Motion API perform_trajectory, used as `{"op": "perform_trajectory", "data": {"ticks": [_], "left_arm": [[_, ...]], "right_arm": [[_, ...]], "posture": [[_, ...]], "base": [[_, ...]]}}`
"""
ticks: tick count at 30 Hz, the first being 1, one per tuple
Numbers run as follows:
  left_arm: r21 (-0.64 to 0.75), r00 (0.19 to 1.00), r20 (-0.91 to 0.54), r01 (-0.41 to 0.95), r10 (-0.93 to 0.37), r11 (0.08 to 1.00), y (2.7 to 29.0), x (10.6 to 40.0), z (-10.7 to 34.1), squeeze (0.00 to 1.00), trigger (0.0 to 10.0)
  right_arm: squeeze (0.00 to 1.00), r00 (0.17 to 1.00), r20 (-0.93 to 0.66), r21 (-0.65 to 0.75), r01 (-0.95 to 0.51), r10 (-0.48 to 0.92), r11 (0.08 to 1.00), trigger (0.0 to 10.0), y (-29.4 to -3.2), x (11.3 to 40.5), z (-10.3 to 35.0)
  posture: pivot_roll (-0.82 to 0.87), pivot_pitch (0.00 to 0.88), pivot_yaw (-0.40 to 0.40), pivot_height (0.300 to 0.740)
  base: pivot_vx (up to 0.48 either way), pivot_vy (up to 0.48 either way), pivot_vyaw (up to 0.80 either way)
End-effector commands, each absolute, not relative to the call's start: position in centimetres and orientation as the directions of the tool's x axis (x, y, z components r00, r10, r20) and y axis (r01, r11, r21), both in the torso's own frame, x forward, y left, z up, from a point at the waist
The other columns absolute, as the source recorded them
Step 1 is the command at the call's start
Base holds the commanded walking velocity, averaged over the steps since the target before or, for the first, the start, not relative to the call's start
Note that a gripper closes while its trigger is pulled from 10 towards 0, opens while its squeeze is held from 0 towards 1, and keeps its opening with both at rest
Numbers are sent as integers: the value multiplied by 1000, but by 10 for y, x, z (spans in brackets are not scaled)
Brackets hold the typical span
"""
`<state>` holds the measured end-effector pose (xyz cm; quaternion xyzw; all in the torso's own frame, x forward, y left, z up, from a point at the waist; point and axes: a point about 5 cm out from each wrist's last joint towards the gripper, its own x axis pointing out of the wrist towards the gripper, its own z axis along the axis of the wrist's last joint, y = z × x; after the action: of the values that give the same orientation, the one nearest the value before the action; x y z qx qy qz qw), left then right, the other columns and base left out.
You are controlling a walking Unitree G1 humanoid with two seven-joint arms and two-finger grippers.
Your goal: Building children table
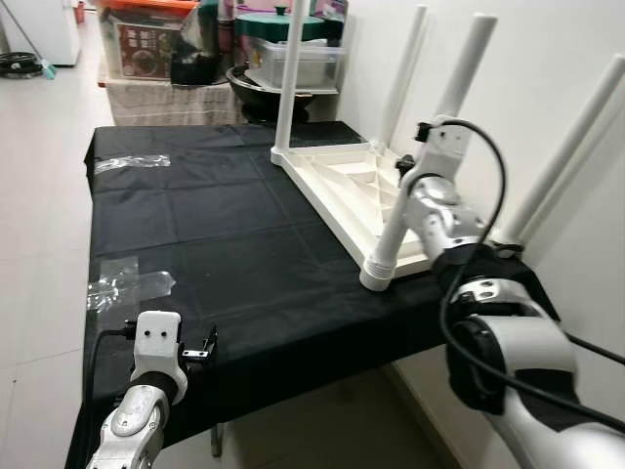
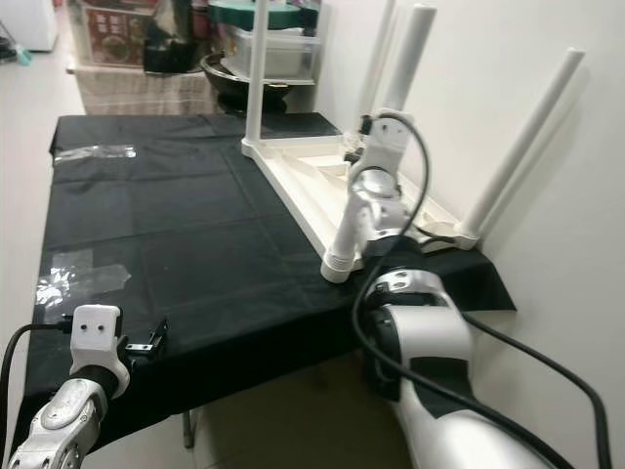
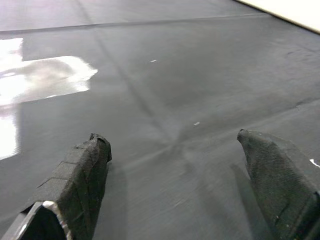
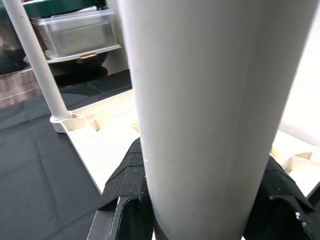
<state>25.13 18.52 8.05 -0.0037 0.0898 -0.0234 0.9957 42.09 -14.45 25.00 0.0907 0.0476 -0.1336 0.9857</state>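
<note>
Right wrist view shows the right gripper [image 4: 200, 200] clamped around the near leg [image 1: 410, 195], its axis upright between the jaws; left gripper [image 3: 175, 165] gapes empty, well apart.

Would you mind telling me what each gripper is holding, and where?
The right gripper clasps the near table leg around its shaft; the left gripper holds nothing.

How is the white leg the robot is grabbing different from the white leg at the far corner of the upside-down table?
The near leg has the right gripper clamped around it; the far leg stands free. The near leg leans toward the wall, while the far leg stands nearly upright. The near leg sits at the tabletop corner closest to the robot; the far leg sits at the corner nearest the storage shelf. Both are plain white round tubes pointing upward.
</note>
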Motion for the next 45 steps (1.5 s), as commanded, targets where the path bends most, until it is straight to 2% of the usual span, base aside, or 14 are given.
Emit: {"op": "perform_trajectory", "data": {"ticks": [1,4,5,11,12,19,20,30,39,40,42,43,44,45], "left_arm": [[-10,979,-195,57,-58,998,182,252,78,0,10000],[-9,979,-195,56,-57,998,183,252,78,0,10000],[-9,979,-195,54,-55,998,183,252,78,0,10000],[-12,979,-197,52,-53,999,183,251,77,0,10000],[-15,979,-197,52,-54,999,182,251,76,0,10000],[-11,979,-199,48,-49,999,184,250,76,0,10000],[-10,979,-199,47,-49,999,185,250,76,0,10000],[-4,979,-197,55,-55,998,185,251,77,0,10000],[-2,980,-193,55,-55,998,185,253,79,0,10000],[-3,979,-194,55,-55,998,185,253,79,0,10000],[-3,979,-195,55,-55,998,185,253,79,0,10000],[-4,979,-196,56,-56,998,185,254,79,0,10000],[-4,979,-196,56,-56,998,185,254,78,0,10000],[-4,979,-196,55,-55,998,185,254,78,0,10000]], "right_arm": [[0,939,-281,214,265,-200,940,10000,-135,418,217],[0,944,-253,223,269,-211,937,10000,-138,419,221],[1000,945,-239,223,276,-222,935,10000,-144,419,223],[1000,951,-230,180,249,-205,952,10000,-161,420,229],[0,967,-198,199,201,-162,959,10000,-171,421,234],[0,972,-20,255,-223,235,941,10000,-183,417,254],[0,969,-17,250,-233,245,940,0,-184,417,254],[0,976,-207,297,1,63,955,0,-169,413,194],[0,865,-312,141,451,-393,881,0,-167,401,173],[0,901,-296,145,370,-317,918,4549,-147,403,180],[0,910,-292,146,348,-295,926,4549,-141,403,182],[553,944,-190,190,304,-269,933,10000,-142,406,199],[1000,952,-178,207,283,-249,936,10000,-145,408,204],[1000,960,-169,215,259,-225,942,10000,-148,410,208]], "posture": [[69,0,-138,740],[67,0,-138,740],[67,0,-138,740],[59,0,-141,740],[59,0,-143,740],[57,0,-142,740],[57,0,-142,740],[67,0,-132,740],[68,0,-129,740],[69,0,-126,740],[69,0,-126,740],[65,0,-127,740],[65,0,-129,740],[64,0,-129,740]], "base": [[0,0,0],[0,0,0],[0,0,0],[0,0,0],[0,0,0],[0,0,0],[0,0,0],[0,0,0],[0,0,0],[0,0,0],[0,0,0],[0,0,0],[0,0,0],[0,0,0]]}}
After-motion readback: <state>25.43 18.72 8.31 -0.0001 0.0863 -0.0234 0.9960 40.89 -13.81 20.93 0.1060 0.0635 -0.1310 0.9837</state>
